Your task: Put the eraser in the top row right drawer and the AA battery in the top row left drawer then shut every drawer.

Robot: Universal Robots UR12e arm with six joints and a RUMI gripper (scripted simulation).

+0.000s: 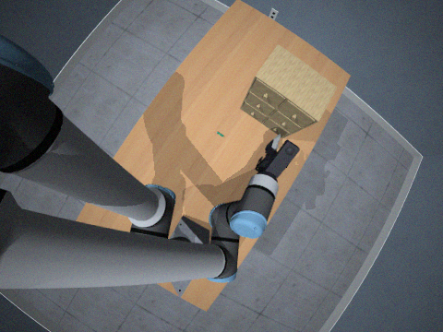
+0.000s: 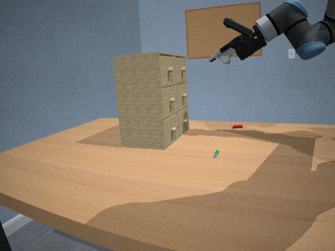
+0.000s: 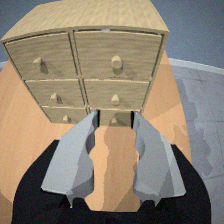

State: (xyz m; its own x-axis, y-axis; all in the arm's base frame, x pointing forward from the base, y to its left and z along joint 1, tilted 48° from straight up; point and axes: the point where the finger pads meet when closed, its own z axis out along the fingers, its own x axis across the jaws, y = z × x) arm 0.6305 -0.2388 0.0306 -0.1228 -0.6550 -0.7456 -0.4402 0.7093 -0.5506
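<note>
The wooden chest stands upright on the table with all six drawers shut; it also shows in the exterior view and the wrist view. My gripper hovers in the air in front of the top row, apart from the chest, narrowly open and empty. In the wrist view the fingers point at the drawer fronts, below the top right drawer's knob. A small green battery lies on the table in front of the chest. A small red object, perhaps the eraser, lies farther back.
The table's edge runs close to the right of the chest. My arm reaches over the table's near part and casts wide shadows. A cork board hangs on the wall behind.
</note>
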